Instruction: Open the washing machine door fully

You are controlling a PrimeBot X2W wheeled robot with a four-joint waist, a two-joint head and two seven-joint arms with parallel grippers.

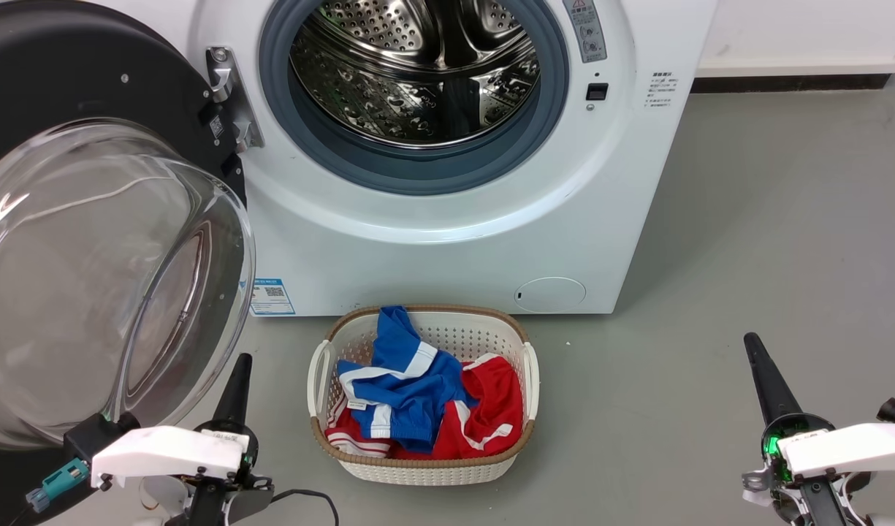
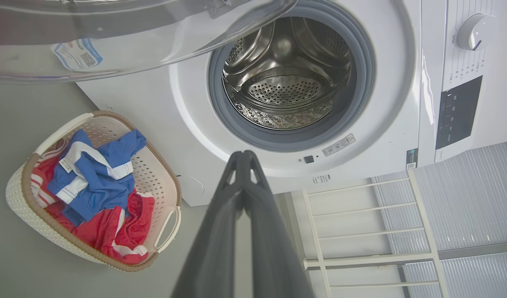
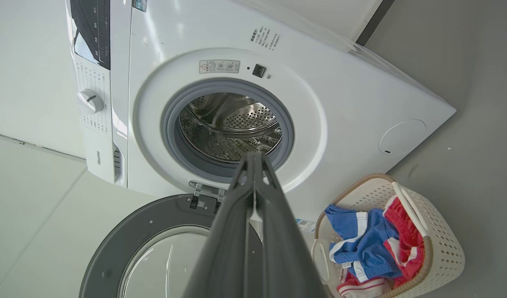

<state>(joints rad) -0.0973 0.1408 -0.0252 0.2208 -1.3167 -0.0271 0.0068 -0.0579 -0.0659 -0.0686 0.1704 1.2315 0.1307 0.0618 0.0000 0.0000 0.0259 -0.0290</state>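
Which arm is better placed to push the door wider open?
Left: the left claw is close beside the washing machine door; the right claw is far off, beyond the basket.

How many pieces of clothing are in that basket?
2 that I can tell apart: a blue one lying on top, towards the left of the basket, and a red one beneath it, showing at the right and front. More may be hidden underneath.

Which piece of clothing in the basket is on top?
The blue garment with white stripes lies on top, draped across the red garment, which sits beneath it in the cream basket.
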